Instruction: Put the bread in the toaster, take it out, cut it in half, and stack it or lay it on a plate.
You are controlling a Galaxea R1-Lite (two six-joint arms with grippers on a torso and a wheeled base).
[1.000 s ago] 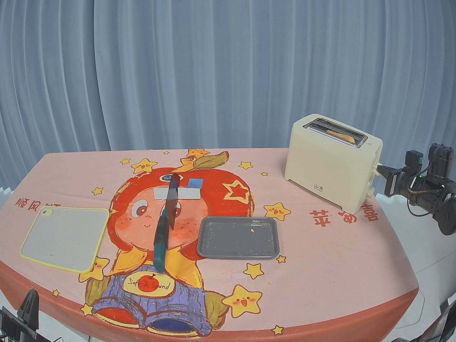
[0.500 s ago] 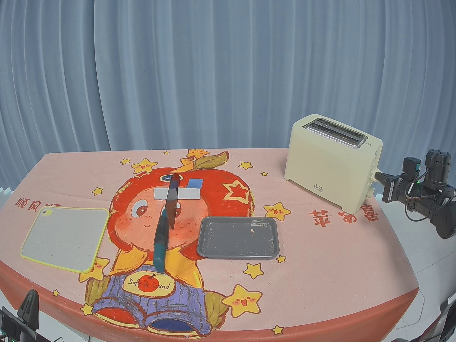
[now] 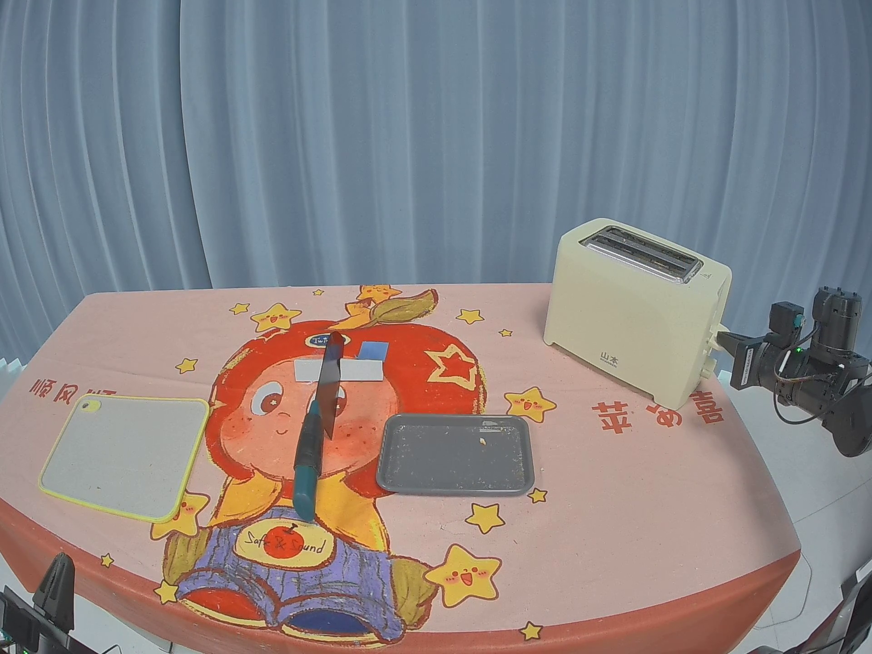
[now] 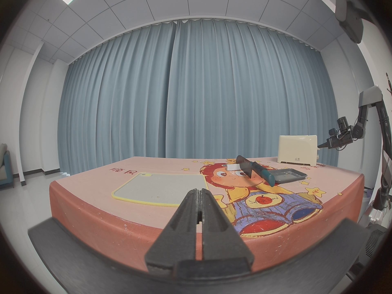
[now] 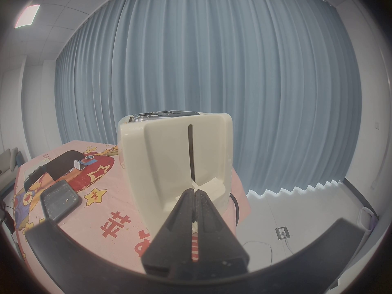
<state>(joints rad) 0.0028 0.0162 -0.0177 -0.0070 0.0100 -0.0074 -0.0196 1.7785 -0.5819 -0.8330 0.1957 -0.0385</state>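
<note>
Two hands report in, both with fingers pressed together and nothing between them. My right hand [image 5: 194, 192] is off the counter's right end, level with the narrow end face of the toaster [image 3: 636, 306]. Its closed tips point at the lever [image 5: 208, 185], which sits at the bottom of its vertical slot. I cannot tell whether the tips touch the lever or stop just short of it. My left hand [image 4: 200, 194] hangs before the near edge of the counter [image 3: 636, 501] on the left side, a little higher than the tabletop, well apart from everything on it.

The toaster stands at the far right of the counter. Its top slots look dark from the head view, and I cannot make out what sits in them. The plate [image 3: 454, 490], a grey rectangular tray, lies near the middle of the counter with a small crumb [image 3: 483, 441] on it. Just to its left lies the knife [image 3: 309, 447], teal handle toward the near edge. Its dark blade is propped on a small white holder [image 3: 359, 371]. The cutting board [image 3: 123, 456], grey with a yellow-green rim, lies flat at the left end, apart from the knife. A blue curtain [image 3: 436, 120] hangs behind it all.
</note>
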